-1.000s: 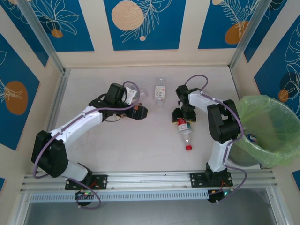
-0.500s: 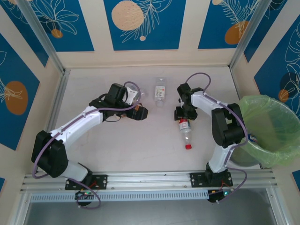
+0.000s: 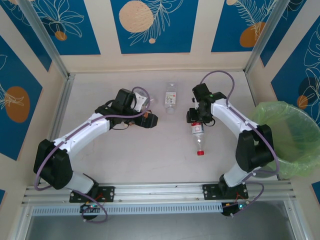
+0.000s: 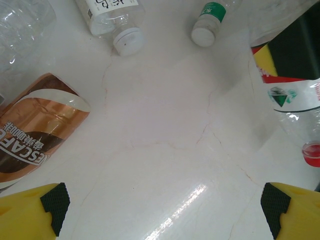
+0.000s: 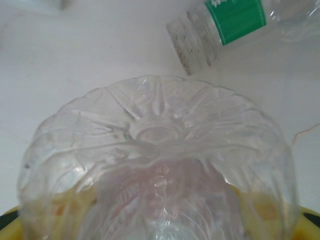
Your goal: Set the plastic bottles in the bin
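White table ringed by blue-patterned walls. Left gripper: jaws spread wide above bare tabletop, brown-labelled bottle at frame's left. Right gripper: pinching base of red-capped bottle, centre right. Green-lined bin at right edge, well apart.

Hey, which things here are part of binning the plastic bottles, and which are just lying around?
For the job: red-capped bottle; brown-labelled bottle; green-labelled bottle; white-labelled bottle; green-lined bin.
Just there: blue wall panels; metal rail.
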Controlling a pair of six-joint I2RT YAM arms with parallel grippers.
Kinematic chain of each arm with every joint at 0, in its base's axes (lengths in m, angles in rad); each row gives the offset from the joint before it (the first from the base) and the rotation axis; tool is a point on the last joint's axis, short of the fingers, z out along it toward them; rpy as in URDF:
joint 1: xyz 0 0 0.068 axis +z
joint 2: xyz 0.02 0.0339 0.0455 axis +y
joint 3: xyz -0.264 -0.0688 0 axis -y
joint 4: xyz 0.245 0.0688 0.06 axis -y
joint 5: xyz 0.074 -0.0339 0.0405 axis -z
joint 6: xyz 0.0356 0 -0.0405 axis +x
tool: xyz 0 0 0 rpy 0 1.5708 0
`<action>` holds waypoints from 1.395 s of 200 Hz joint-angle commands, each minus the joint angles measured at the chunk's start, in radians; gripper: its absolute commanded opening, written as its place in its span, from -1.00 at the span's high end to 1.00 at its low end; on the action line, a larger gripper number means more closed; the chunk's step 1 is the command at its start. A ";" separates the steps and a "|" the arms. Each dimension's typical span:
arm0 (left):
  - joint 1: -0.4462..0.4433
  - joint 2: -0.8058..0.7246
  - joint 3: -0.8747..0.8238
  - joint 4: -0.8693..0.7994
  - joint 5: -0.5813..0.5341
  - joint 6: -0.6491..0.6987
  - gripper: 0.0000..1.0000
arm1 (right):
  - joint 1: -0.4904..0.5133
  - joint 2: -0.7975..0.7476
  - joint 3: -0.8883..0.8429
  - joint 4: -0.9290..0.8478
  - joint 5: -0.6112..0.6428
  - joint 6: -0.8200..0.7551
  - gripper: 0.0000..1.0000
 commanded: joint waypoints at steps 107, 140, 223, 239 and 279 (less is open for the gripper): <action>-0.008 0.000 0.029 -0.006 0.042 0.016 -0.99 | -0.001 -0.364 0.092 -0.006 -0.012 0.030 0.09; -0.009 0.001 0.030 -0.007 0.045 0.017 -0.99 | -0.025 -0.436 0.129 0.001 -0.029 0.020 0.10; -0.009 0.011 0.021 0.051 0.234 0.024 -0.99 | -0.229 -0.533 0.187 0.017 -0.126 0.029 0.16; -0.008 0.006 0.008 0.091 0.306 0.018 -0.99 | -0.273 -0.539 0.199 0.016 -0.162 0.029 0.16; -0.018 -0.018 -0.011 0.145 0.381 0.013 -0.99 | -0.366 -0.557 0.252 0.024 -0.240 0.017 0.13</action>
